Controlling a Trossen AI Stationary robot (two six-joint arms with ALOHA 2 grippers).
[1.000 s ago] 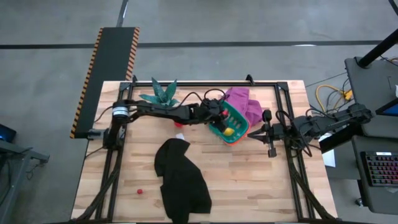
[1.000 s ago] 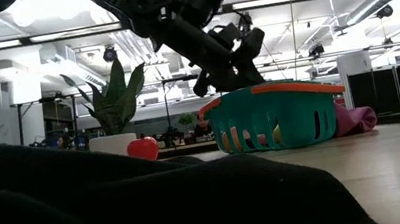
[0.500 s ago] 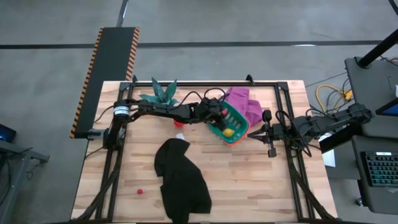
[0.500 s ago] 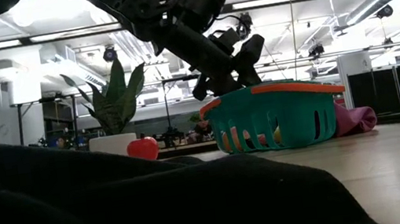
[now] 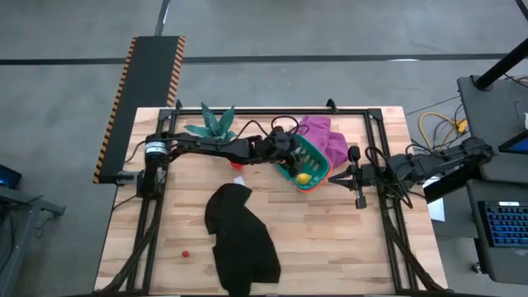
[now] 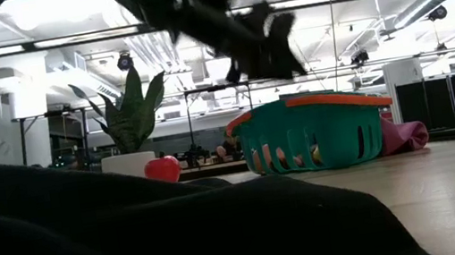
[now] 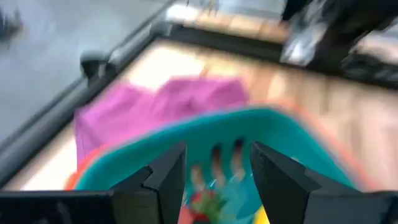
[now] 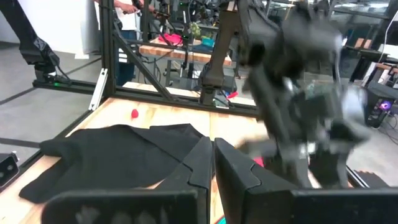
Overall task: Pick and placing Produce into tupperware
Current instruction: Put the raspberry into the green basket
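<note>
Left pincer (image 7: pixel 214 171) above tupperware (image 7: pixel 273 134)

The teal tupperware (image 5: pixel 307 165) is boxed in: purple cloth (image 5: pixel 324 136) touching its far side, the left gripper (image 5: pixel 289 148) moving over its rim. The table's middle is blocked by a black cloth (image 5: pixel 241 235). Bare wood (image 5: pixel 346 239) is left open on the right.

Teal tupperware (image 5: pixel 307 163) (orange-rimmed), yellow produce (image 5: pixel 304 176) inside
</note>
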